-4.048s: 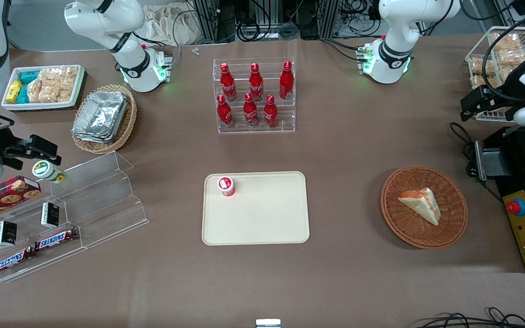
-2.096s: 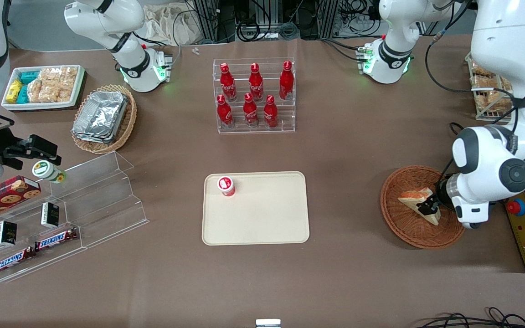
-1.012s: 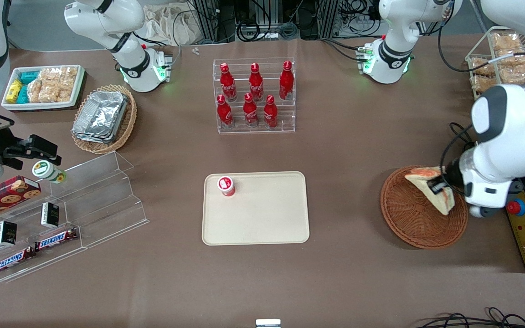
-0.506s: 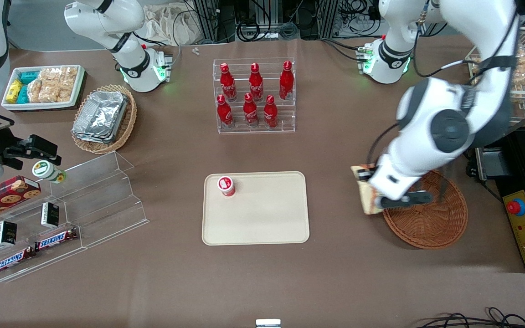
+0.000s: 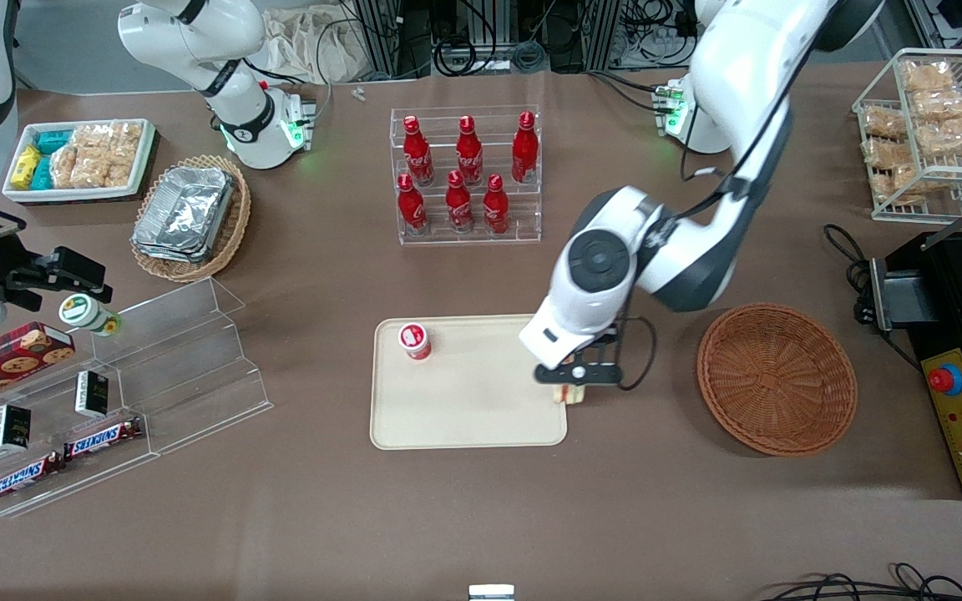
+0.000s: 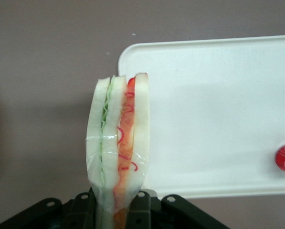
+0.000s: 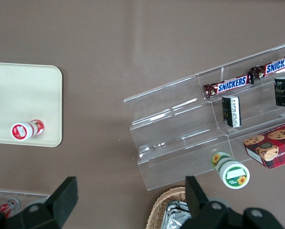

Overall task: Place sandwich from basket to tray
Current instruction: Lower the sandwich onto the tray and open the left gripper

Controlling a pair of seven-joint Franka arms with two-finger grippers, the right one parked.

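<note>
My left gripper (image 5: pixel 573 382) is shut on the sandwich (image 5: pixel 571 394), a wrapped white-bread wedge with red and green filling. It hangs over the cream tray's (image 5: pixel 468 409) short edge, the one nearer the basket. In the left wrist view the sandwich (image 6: pixel 118 143) stands edge-on, pinched between the black fingers (image 6: pixel 142 207), and it straddles the tray's (image 6: pixel 218 119) rim. The reddish-brown wicker basket (image 5: pixel 776 377) lies empty toward the working arm's end of the table. The tray (image 7: pixel 18 95) also shows in the right wrist view.
A small red-capped bottle (image 5: pixel 415 340) stands on the tray's corner toward the parked arm. A rack of red cola bottles (image 5: pixel 466 175) stands farther from the front camera than the tray. A clear stepped shelf (image 5: pixel 155 367) and a tan basket of foil containers (image 5: pixel 193 217) lie toward the parked arm's end.
The gripper lifted the sandwich out of the basket and carried it sideways to the tray's edge. The basket is now empty.
</note>
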